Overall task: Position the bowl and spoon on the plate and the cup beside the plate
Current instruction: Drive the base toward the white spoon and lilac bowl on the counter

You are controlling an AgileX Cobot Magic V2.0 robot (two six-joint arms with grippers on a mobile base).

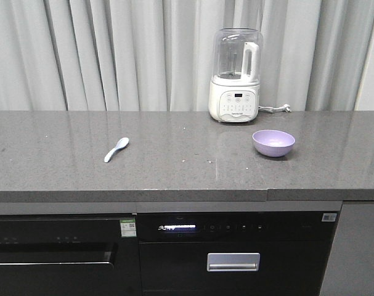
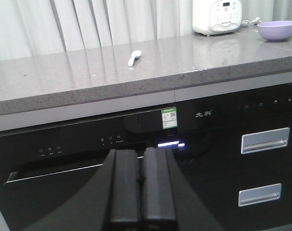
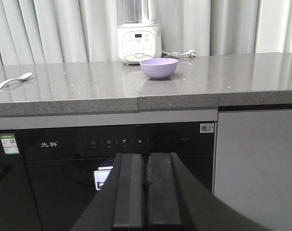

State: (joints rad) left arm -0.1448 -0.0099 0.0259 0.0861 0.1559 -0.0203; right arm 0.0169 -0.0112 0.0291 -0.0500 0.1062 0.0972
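**Counter layout**
Spoon (image 1: 116, 149) lay on the counter (image 1: 174, 169), left of centre. Bowl (image 1: 273, 142) sat on it well apart to the right. Blender (image 1: 236, 75) stood behind the bowl, slightly left, before the curtain (image 1: 113, 55). Built-in appliances (image 1: 236, 231) sat below the counter.

I had both arms low, pointing forward. The left gripper (image 2: 142, 161) had its fingers pressed flat together, and so did the right gripper (image 3: 146, 163).

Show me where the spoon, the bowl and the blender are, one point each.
spoon (image 1: 115, 151): front view, middle of its handle.
bowl (image 1: 273, 148): front view, on its outer side.
blender (image 1: 235, 105): front view, on its control panel.
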